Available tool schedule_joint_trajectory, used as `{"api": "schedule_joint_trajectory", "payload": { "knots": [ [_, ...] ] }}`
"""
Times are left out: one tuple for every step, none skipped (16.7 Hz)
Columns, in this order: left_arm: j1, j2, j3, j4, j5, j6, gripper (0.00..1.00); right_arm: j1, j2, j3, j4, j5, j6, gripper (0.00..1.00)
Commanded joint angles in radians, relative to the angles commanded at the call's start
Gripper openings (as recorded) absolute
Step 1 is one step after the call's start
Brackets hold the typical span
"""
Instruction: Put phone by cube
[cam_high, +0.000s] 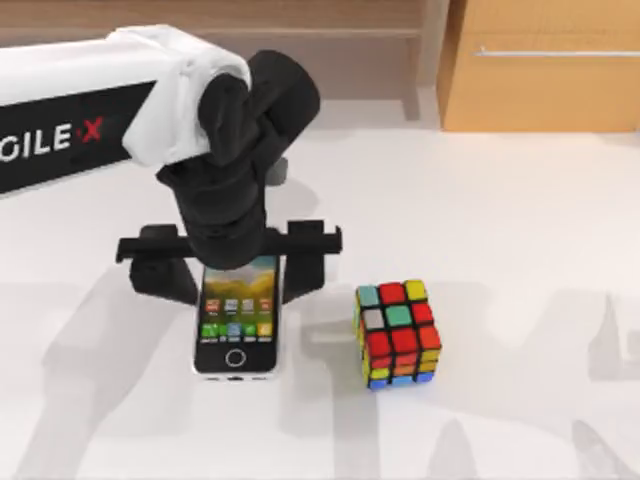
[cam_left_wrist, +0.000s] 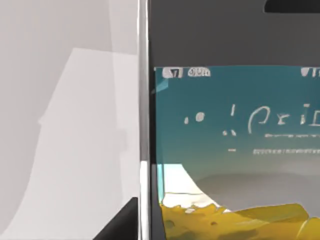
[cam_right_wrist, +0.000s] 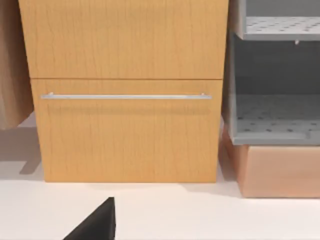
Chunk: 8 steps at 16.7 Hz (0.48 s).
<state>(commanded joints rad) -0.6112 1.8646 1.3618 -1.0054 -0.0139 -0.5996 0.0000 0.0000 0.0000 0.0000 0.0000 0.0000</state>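
Observation:
The phone (cam_high: 237, 330) lies face up on the white table (cam_high: 500, 230), lit screen and round home button toward the front edge. My left gripper (cam_high: 240, 278) reaches down over its far end, one black finger pressed against each long side, shut on the phone. In the left wrist view the phone (cam_left_wrist: 230, 130) sits very close, with a dark fingertip (cam_left_wrist: 122, 222) against its silver edge. The cube (cam_high: 397, 332) stands just right of the phone, a narrow strip of table between them. My right gripper (cam_right_wrist: 97, 225) is parked off to the side, facing the cabinet.
A wooden cabinet (cam_high: 545, 65) with a metal handle stands at the table's back right, seen closer as the cabinet (cam_right_wrist: 125, 90) in the right wrist view. Beside it are grey shelves (cam_right_wrist: 275, 75). Bare table spreads to the right of the cube and along the front.

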Motion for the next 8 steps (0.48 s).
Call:
{"api": "schedule_joint_trajectory", "payload": {
  "knots": [
    [0.000,0.001,-0.004,0.011,0.000,0.000,0.00,0.000,0.000,0.000,0.000,0.000,0.000,1.00],
    [-0.001,0.003,-0.008,0.023,0.000,0.000,0.00,0.000,0.000,0.000,0.000,0.000,0.000,1.00],
    [-0.001,0.005,-0.012,0.035,0.000,0.000,0.00,0.000,0.000,0.000,0.000,0.000,0.000,1.00],
    [-0.002,0.007,-0.017,0.048,0.000,0.001,0.00,0.000,0.000,0.000,0.000,0.000,0.000,1.00],
    [-0.002,0.010,-0.023,0.061,-0.001,0.001,0.00,0.000,0.000,0.000,0.000,0.000,0.000,1.00],
    [-0.002,0.013,-0.029,0.074,-0.001,0.002,0.00,0.000,0.000,0.000,0.000,0.000,0.000,1.00],
    [-0.003,0.016,-0.036,0.086,-0.002,0.002,0.00,0.000,0.000,0.000,0.000,0.000,0.000,1.00],
    [-0.003,0.020,-0.044,0.098,-0.002,0.003,0.00,0.000,0.000,0.000,0.000,0.000,0.000,1.00]
  ]
}}
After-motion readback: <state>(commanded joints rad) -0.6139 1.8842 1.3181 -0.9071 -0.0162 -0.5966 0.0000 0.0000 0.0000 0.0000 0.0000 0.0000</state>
